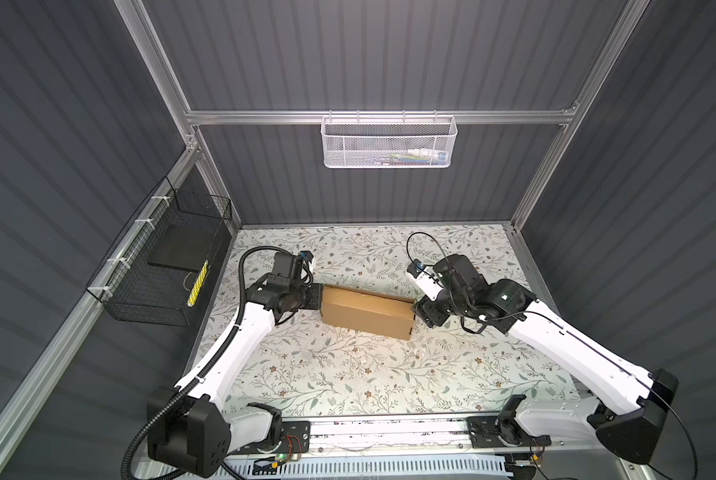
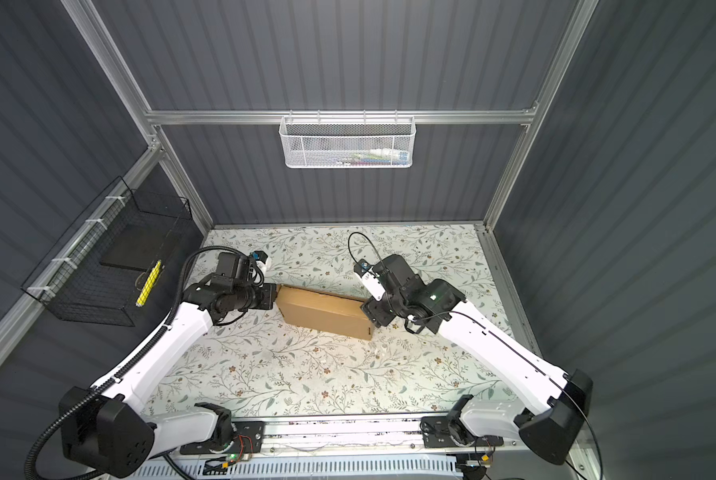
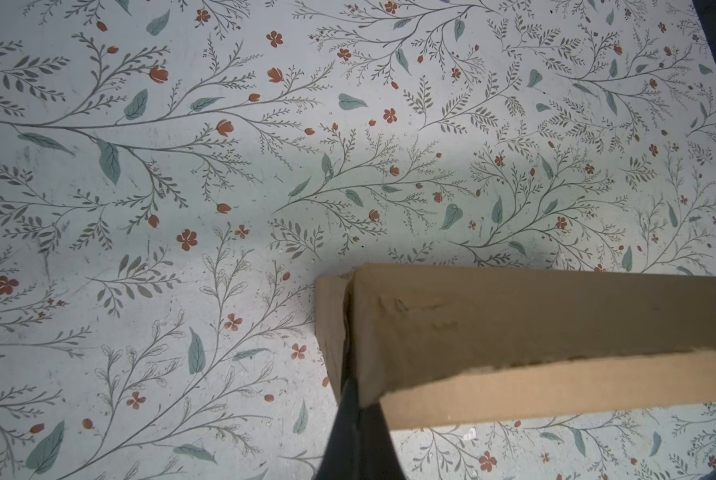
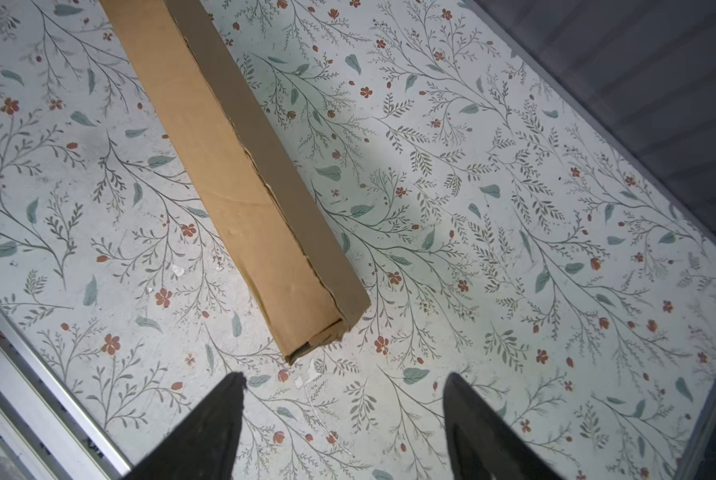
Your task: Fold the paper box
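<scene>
Left gripper point(image 3: 353, 415) closed against one end of the paper box point(image 1: 366, 311); right gripper point(image 4: 343, 377) spread open just off the opposite end.

In both top views the box is folded up and slightly skewed at the middle of the floral table point(image 1: 348, 374), spanning the gap between the two arms. The left fingers, drawn together, sit at the seam where the end flap meets the long wall. Whether cardboard is pinched between them cannot be told. The right jaws stand wide and touch nothing, so the box is not in a two-sided grip. Folding appears nearly complete.
</scene>
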Motion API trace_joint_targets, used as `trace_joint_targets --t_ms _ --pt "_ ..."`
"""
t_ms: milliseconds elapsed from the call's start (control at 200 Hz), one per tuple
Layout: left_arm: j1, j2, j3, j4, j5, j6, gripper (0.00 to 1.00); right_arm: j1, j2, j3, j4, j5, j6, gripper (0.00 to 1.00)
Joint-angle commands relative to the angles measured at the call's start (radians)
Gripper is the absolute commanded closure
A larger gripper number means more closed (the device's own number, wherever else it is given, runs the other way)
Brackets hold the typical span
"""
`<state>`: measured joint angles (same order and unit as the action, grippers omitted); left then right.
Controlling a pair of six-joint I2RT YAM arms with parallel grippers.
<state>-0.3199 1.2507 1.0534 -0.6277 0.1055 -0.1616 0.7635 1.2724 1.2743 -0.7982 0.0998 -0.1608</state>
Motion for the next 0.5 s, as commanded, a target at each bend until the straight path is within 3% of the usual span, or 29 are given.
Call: trace_joint_targets --t_ms 0,495 --pt "-0.004 0.015 -0.001 -0.016 0.006 0.0 1.0 0.018 0.04 0.045 0.011 0.029 -0.108 0.22" --pt "-0.004 0.024 0.006 -0.01 0.025 0.0 1.0 0.054 0.135 0.065 0.042 0.063 -0.23 0.18"
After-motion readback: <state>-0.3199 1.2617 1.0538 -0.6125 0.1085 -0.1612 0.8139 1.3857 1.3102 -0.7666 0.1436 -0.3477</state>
